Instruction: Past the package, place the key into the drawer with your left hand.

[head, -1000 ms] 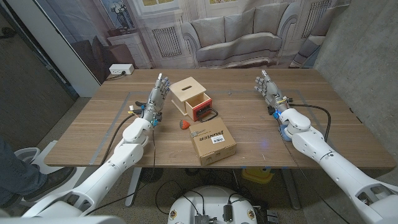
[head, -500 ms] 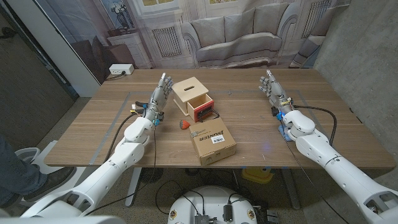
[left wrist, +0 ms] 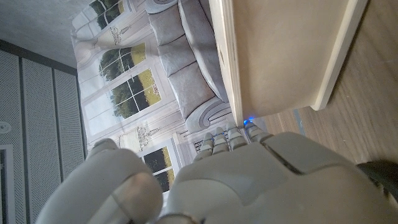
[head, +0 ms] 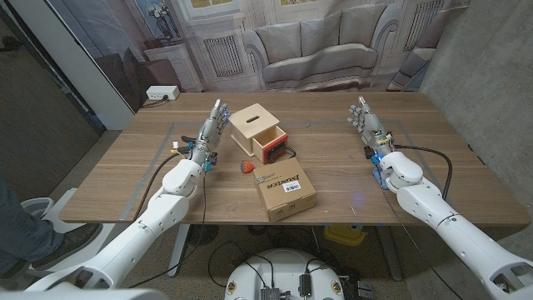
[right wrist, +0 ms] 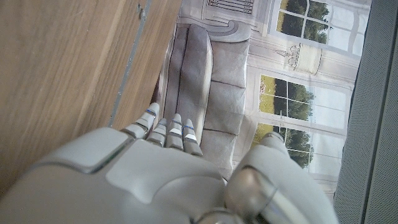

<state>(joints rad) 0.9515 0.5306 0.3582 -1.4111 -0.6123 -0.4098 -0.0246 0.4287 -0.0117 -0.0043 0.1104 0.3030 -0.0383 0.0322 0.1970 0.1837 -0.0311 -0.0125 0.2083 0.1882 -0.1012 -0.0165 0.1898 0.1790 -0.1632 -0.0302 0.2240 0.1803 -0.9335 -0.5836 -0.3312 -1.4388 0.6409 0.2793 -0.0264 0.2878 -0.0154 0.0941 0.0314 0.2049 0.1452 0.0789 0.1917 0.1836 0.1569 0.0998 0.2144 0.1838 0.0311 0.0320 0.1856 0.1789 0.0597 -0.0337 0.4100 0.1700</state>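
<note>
While your left hand (head: 210, 133) fingers stay spread and empty, pinch the small, light key's red-tagged head (head: 246, 167), lying beside them.

Brown wooden table (head: 125, 179): matt, visible grain. Pale plywood drawer box (head: 254, 127): smooth, unvarnished look, with a red drawer front (head: 271, 151). Brown cardboard package (head: 285, 191): matt paper, white printed label. Light grey left hand (head: 210, 133) and right hand (head: 366, 122): smooth moulded plastic shells, slight sheen in the wrist views.
</note>
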